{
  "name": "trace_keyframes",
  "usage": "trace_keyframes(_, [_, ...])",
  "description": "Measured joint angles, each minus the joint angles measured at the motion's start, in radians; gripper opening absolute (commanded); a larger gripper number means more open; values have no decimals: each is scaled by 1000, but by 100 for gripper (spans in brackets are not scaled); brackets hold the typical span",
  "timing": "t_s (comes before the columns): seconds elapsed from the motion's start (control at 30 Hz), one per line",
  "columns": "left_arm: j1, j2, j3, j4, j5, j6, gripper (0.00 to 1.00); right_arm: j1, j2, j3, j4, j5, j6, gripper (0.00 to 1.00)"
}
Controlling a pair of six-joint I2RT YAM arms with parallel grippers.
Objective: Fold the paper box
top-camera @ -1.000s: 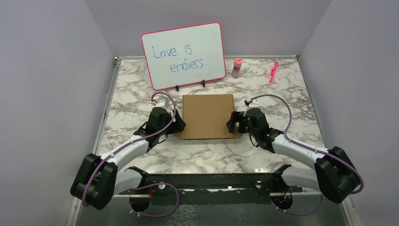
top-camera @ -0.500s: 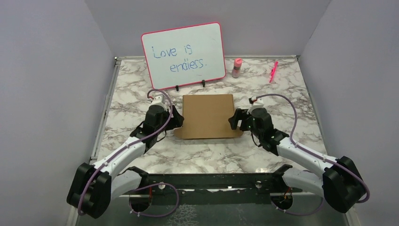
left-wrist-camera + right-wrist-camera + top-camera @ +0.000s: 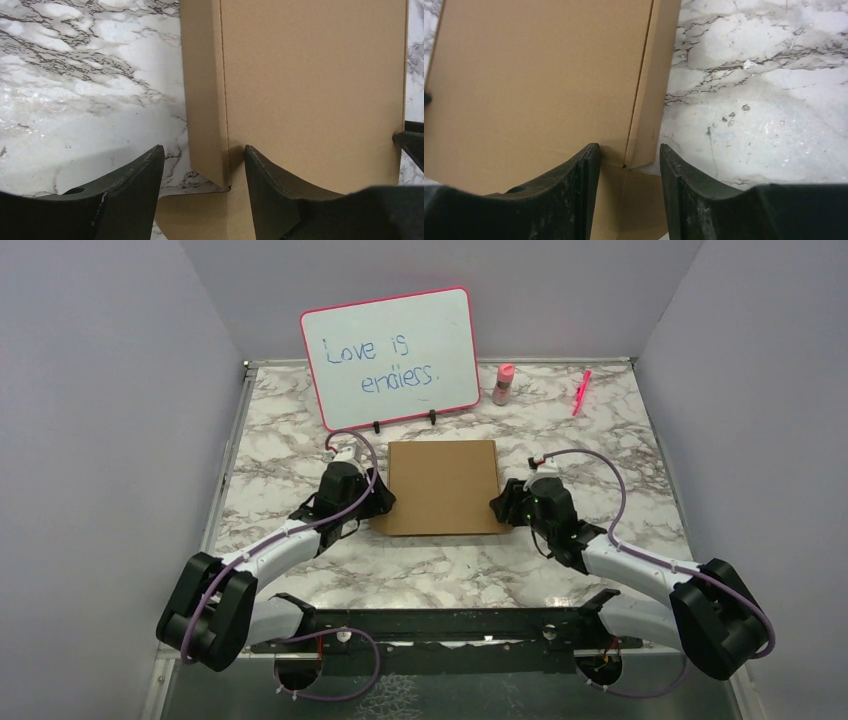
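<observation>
The paper box lies mid-table on the marble table, just in front of the pink-framed whiteboard. From above it reads as a plain brown rectangle with its main panel flat.

The step in hand appears to be working the two small flaps that stick out at the front corners. The left gripper sits at the box's left edge near the front corner. Its jaws are spread astride the left front corner, one on the table side and one over the main panel, with the cardboard between them not visibly clamped. The right gripper mirrors this at the right edge, its jaws apart around the right front corner. Both side walls run down from the main panel's edges.

Next, each pair of jaws likely needs to pinch its flap and then fold it about the crease. The two sides should move evenly so the light sheet does not slide or twist.

The whiteboard carries blue handwriting: "Love is endless." The cardboard shows no print or label. A pink bottle and a pink marker stand near the back edge, their markings too small to read.
</observation>
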Motion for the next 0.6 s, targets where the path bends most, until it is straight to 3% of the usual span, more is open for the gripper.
trace_keyframes(0.23, [0, 14, -24, 67, 15, -9, 55, -2, 10, -28, 71, -18, 43, 40])
trace_keyframes(0.43, [0, 15, -55, 132, 24, -32, 46, -4, 20, -31, 93, -32, 52, 39])
trace_keyframes(0.6, [0, 16, -76, 179, 32, -51, 46, -6, 21, -30, 95, -44, 50, 39])
